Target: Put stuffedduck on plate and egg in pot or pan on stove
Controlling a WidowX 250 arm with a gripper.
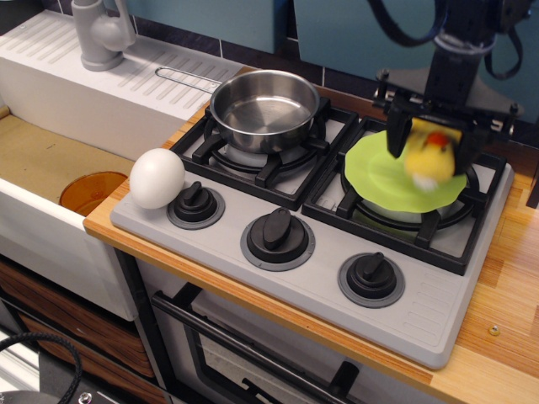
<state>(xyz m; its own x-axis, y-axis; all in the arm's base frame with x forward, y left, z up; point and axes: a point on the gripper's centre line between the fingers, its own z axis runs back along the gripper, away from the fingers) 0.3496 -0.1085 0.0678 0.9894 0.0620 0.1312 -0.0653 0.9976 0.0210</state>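
The black pincer is clamped on the small yellow plush duck, which shows blurred right over the round lime-green plate on the grey toy stove. Left of the pincer sits the shiny steel pot. Far to its lower left, the smooth white egg rests at the stove's corner.

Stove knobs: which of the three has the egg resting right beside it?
The leftmost knob. The white egg sits at its left on the stove's front-left corner; the middle knob and right knob have nothing next to them.
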